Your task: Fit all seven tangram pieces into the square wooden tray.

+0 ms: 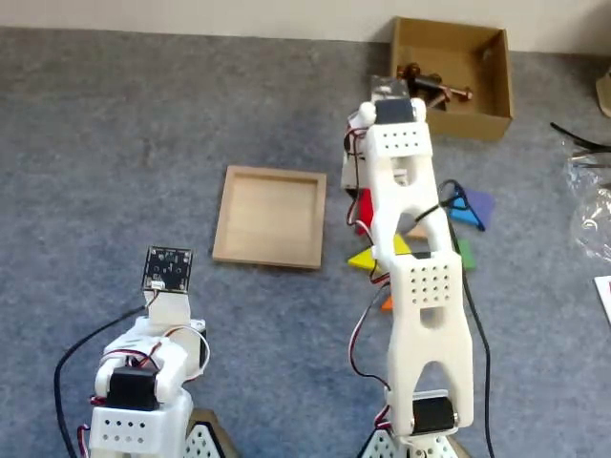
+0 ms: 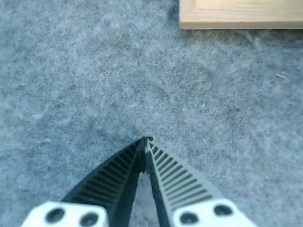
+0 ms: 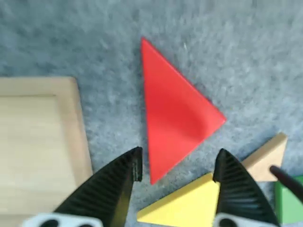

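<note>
Tray sits empty on the grey felt bench, with the loose pieces lying outside it under the right arm. Right gripper hangs over the red triangle, fingers spread wide and holding nothing, straddling one of its corners just beside the tray wall. Left gripper sits over bare felt apart from the tray, fingers pressed together, empty. Risks, as I judge them: the triangle lies flat and thin, so fingers closing on its slanted edges may squeeze it out sideways or shove it into the yellow triangle close by. A low descent could catch the tray wall. No writing legible on tray or pieces.
</note>
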Tool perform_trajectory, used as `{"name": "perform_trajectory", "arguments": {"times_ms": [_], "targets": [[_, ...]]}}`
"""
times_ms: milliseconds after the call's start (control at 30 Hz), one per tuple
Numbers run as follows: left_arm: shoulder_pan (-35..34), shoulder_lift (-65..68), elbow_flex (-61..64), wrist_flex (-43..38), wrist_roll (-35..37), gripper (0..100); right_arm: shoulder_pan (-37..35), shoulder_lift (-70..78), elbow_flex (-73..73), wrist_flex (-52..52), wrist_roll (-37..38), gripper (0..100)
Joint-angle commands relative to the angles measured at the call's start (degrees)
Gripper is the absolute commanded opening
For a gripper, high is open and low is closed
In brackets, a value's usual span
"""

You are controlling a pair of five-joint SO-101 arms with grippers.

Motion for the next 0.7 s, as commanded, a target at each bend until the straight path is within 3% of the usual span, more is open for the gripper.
{"name": "perform_trajectory", "arguments": {"times_ms": [0, 667], "targets": [[1.01, -0.4, 1.1, -0.18, 0.35, 1, 0.57, -1.71, -4.0, 0.04, -0.26, 30.0], [1.01, -0.4, 1.1, -0.18, 0.35, 1, 1.19, 4.26, -4.53, -4.26, 1.85, 31.6]]}}
